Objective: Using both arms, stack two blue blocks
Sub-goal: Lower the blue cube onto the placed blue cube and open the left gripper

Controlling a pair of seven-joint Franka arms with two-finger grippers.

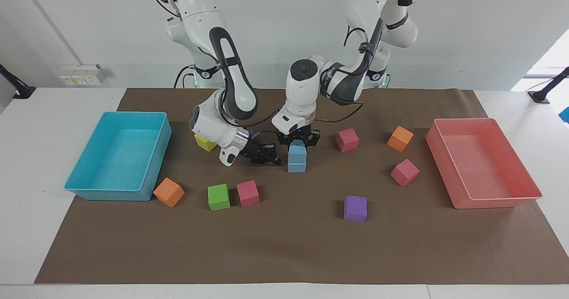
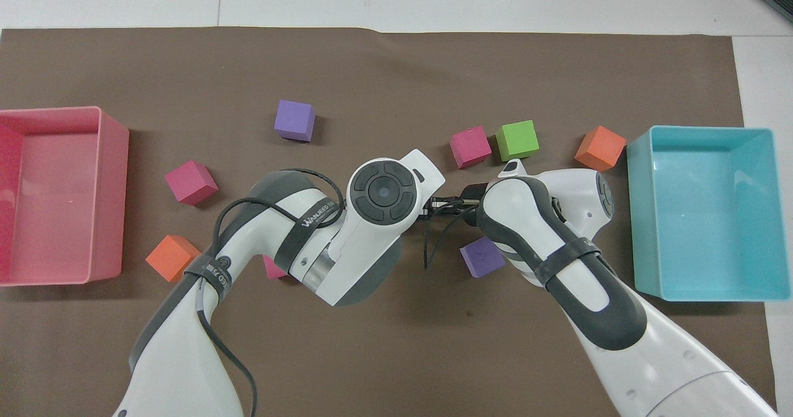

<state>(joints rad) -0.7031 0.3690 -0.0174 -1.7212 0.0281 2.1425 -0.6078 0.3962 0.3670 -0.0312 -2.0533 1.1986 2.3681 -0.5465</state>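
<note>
Two sky-blue blocks stand stacked in the middle of the brown mat, the upper block [image 1: 297,152] on the lower block [image 1: 297,166]. My left gripper [image 1: 297,142] points straight down onto the upper block and its tip surrounds the block's top. My right gripper [image 1: 272,156] is low and slants down just beside the stack, toward the right arm's end, pointing at it; it also shows in the overhead view [image 2: 443,204]. In the overhead view the left arm's wrist [image 2: 381,191] hides the stack.
A turquoise tray [image 1: 111,196] stands at the right arm's end and a pink tray [image 1: 493,202] at the left arm's end. Loose cubes lie around: yellow [image 1: 205,143], orange [image 1: 169,192], green [image 1: 218,197], pink [image 1: 247,193], purple [image 1: 355,208], pink [image 1: 404,172], orange [image 1: 400,138], pink [image 1: 347,139], purple [image 2: 482,258].
</note>
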